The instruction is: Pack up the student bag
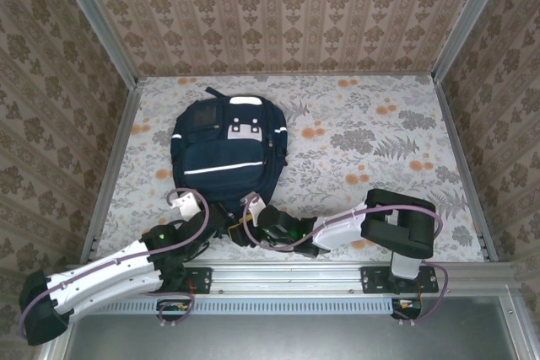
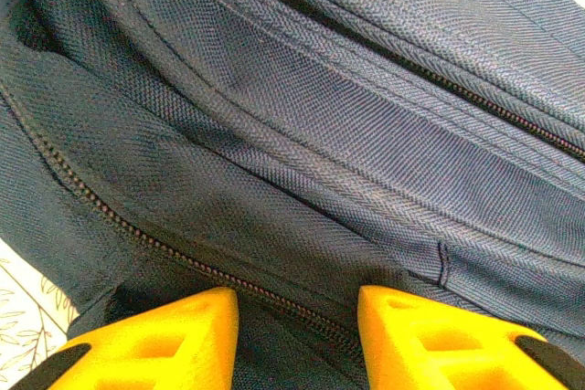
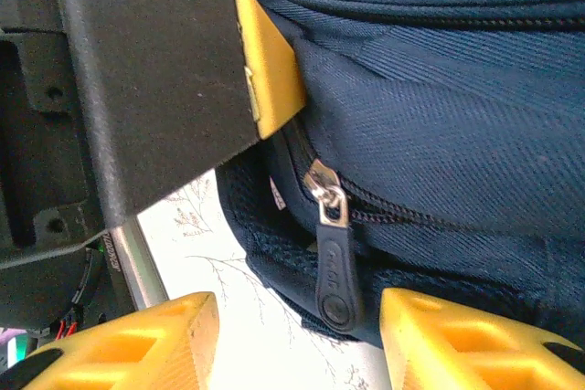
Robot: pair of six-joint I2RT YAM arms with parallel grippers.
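Right gripper point(image 3: 291, 321) stands spread astride the zipper pull point(image 3: 335, 271), while left gripper point(image 2: 297, 308) stands open against student bag point(image 1: 228, 153) fabric.

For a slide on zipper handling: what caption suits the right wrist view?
Open right end effector poised around the navy backpack's black zipper pull.

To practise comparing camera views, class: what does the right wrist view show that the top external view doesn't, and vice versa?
Right wrist: the zipper pull between the right gripper's yellow fingertips. Top external: the whole student bag with its white stripe and grey-white patch. Shared: navy fabric and the floral table.
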